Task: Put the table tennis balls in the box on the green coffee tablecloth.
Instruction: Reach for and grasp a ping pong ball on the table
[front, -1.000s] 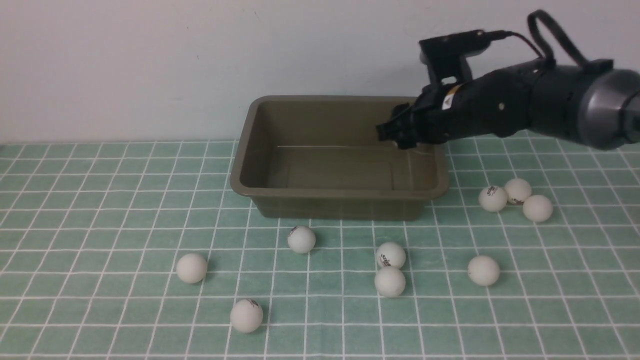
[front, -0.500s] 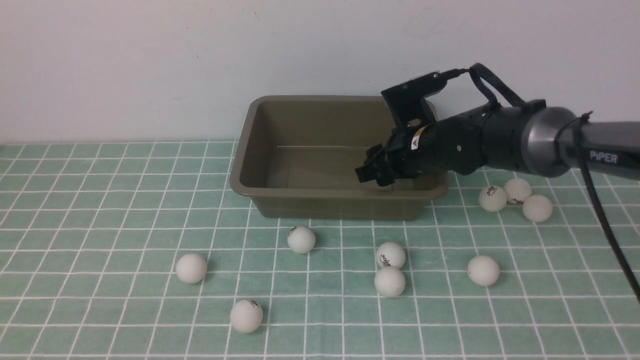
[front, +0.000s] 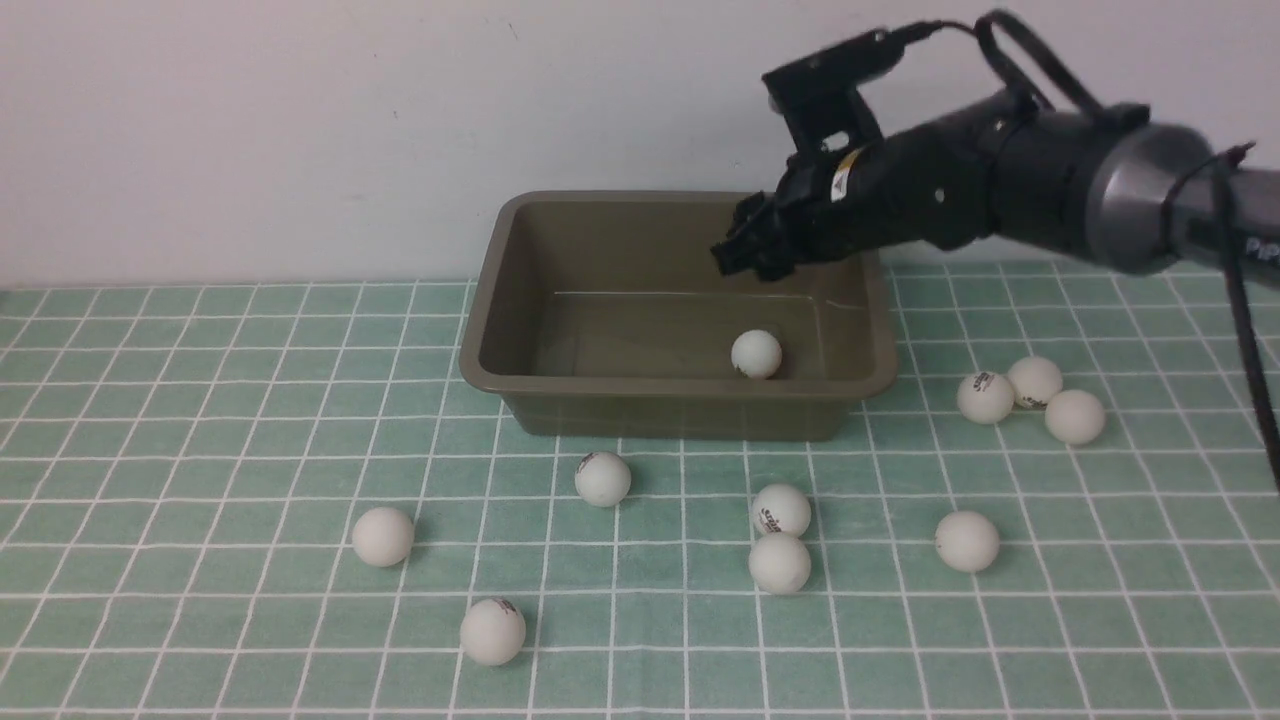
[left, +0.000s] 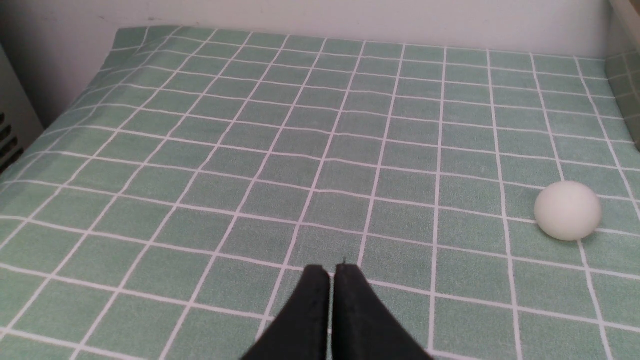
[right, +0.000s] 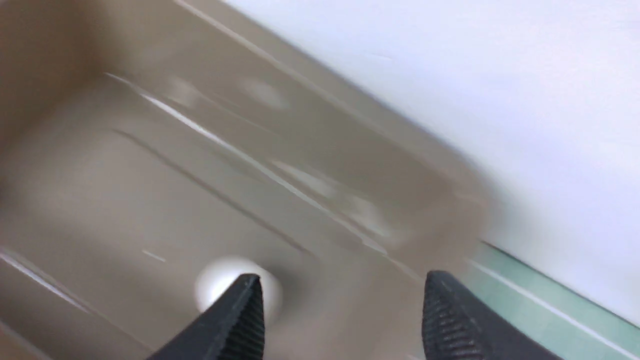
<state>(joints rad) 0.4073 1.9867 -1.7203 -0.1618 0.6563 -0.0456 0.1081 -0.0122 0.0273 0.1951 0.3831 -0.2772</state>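
Right claw (front: 738, 260) spread, clear above box (front: 650, 388) rim

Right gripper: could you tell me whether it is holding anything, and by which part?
Nothing is held. The right gripper is open and empty above the box, where one ball lies loose; the left gripper is shut on nothing.

Light was soft, even and fairly bright. In the front view the table tennis balls (front: 383, 536) cast short, faint shadows toward three o'clock on the green coffee tablecloth (front: 200, 400). Thin pale glints lay on the floor of the box (front: 680, 410). The left wrist view was sharp. Motion blur smeared the right wrist view, leaving one ball (right: 215, 282) a white blot.
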